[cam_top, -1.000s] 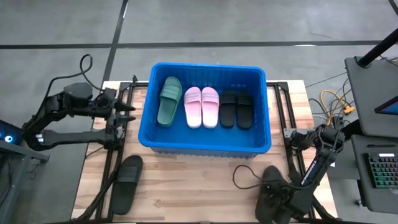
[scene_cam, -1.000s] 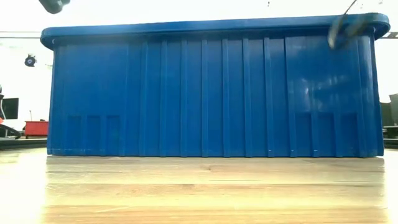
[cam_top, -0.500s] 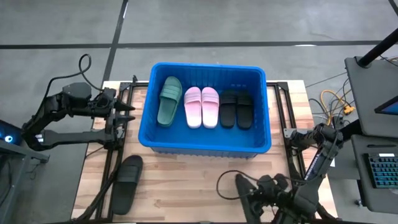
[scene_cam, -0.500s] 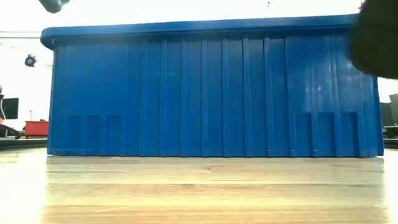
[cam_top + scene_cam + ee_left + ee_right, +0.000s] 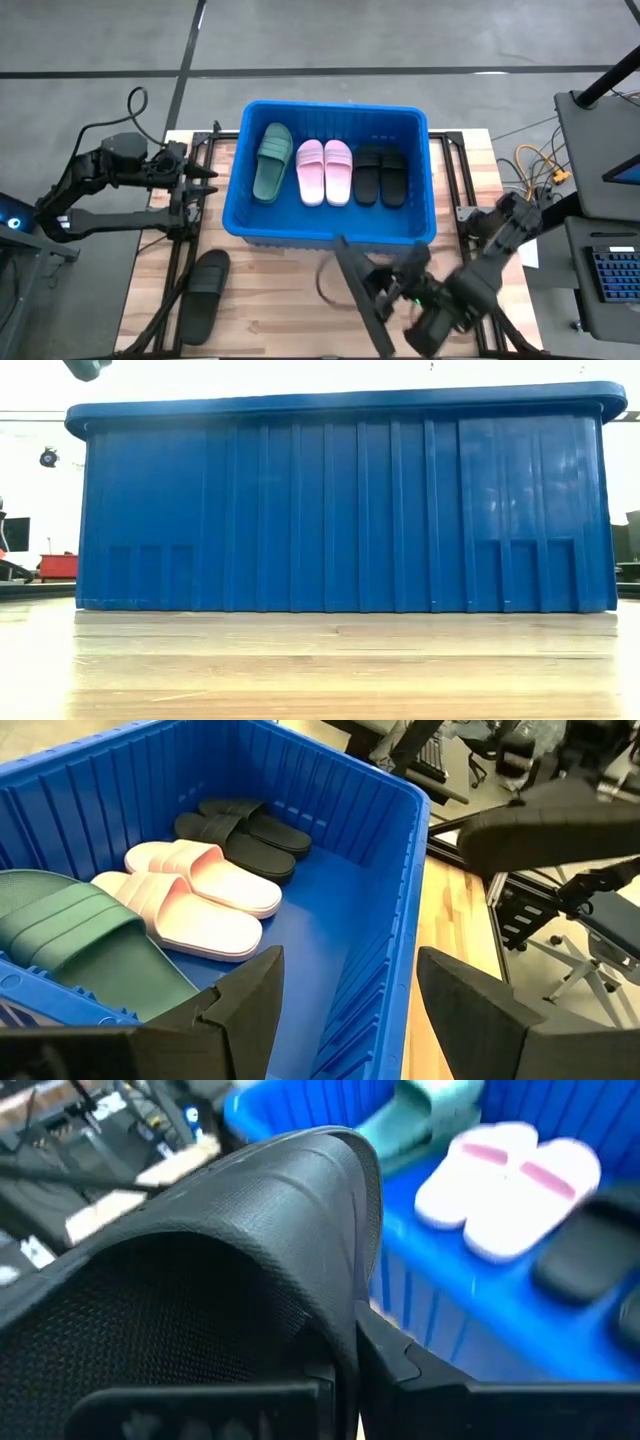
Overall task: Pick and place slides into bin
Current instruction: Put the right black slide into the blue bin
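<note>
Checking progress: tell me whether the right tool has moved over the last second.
Yes. In the high view the right tool, shut on a black slide, has swung left along the table's front edge, closer to the blue bin.

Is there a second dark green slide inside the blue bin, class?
No, the bin holds one green slide, two pink slides and two black ones.

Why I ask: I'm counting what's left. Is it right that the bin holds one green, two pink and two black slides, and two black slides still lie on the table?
Nearly. The high view shows only one black slide lying on the table; the right gripper holds another. The bin count is right.
</note>
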`<action>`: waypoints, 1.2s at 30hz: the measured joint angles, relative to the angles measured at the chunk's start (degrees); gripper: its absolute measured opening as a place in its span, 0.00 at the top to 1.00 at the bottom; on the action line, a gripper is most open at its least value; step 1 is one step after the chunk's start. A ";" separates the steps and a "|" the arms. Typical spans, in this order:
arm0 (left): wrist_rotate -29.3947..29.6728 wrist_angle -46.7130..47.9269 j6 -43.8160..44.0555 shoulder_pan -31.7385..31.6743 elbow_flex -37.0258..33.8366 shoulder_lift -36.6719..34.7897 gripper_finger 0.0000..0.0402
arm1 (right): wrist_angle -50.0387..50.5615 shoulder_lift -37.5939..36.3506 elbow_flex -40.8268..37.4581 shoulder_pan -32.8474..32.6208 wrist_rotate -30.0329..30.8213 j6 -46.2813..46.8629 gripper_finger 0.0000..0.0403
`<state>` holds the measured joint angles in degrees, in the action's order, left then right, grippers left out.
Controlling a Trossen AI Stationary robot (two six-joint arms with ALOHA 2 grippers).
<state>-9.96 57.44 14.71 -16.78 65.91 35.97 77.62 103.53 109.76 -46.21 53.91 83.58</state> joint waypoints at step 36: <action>0.01 -13.27 2.94 -0.02 0.00 -1.57 0.47 | -13.13 -0.07 21.24 43.62 -40.92 -85.94 0.98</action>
<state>-9.96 44.18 17.65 -16.80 65.91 34.39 64.49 103.46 131.00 -2.59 13.00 -2.36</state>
